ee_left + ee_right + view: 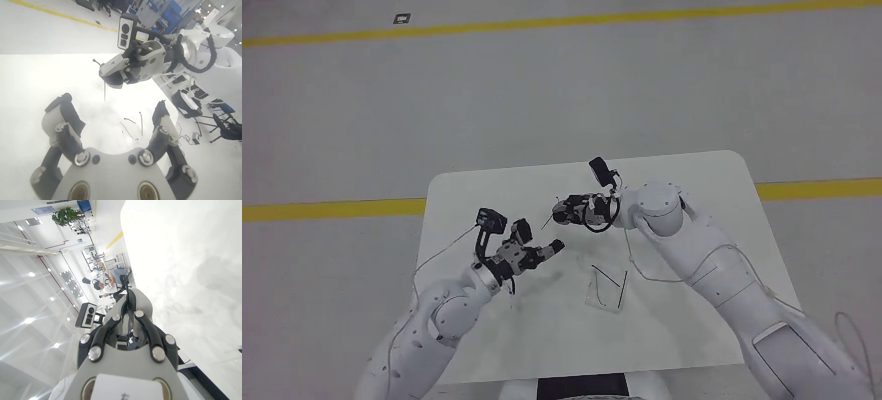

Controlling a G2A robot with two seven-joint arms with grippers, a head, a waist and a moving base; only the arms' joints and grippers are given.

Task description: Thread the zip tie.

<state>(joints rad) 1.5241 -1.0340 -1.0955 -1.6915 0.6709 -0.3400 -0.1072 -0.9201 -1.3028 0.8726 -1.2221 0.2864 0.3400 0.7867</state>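
Zip tie (104,89) pinched near its head in closed right claw (102,73), tail hanging free ahead of wide-spread, empty left claw (113,102), seemingly held so to offer the tail for threading.

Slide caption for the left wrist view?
The right claw holds a zip tie over the table, open left claw facing it.

Left arm (442,312) jaws spread, right arm (712,265) jaws pinched

Zip ties (104,89) (141,124) (130,120) (129,133) x4, pincers (113,101) (103,73) x2, tbl (702,190) x1.
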